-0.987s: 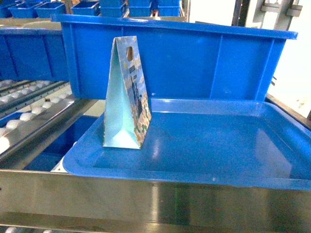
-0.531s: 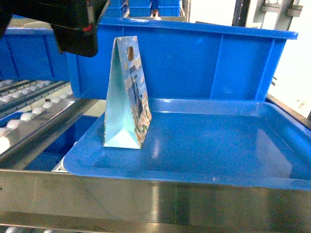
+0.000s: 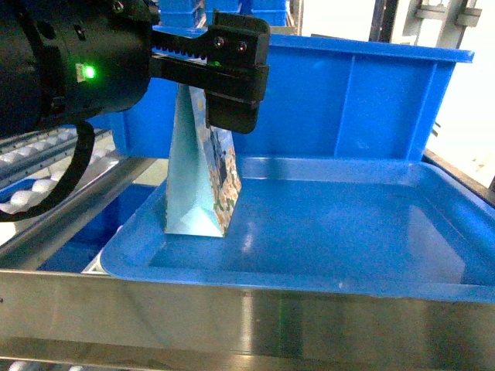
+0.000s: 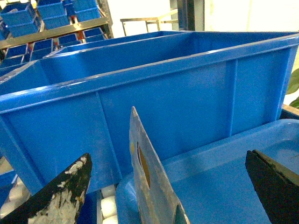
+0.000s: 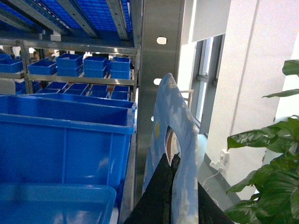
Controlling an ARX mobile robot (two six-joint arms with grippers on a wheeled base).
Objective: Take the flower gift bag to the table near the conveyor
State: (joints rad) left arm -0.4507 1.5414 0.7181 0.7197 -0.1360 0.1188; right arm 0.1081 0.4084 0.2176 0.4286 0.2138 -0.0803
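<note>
My left fingers [image 4: 168,186] are spread wide around the upright pale-blue floral paper gift bag [image 3: 203,174]; my right fingers [image 5: 170,196] pinch another blue bag [image 5: 180,140].

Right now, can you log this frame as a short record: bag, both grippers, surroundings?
bag: flower gift bag upright at the left end of the blue tray
left gripper: open, fingers either side of the bag's top
right gripper: shut on another patterned bag
behind: blue bin
left of tray: conveyor rollers
</note>
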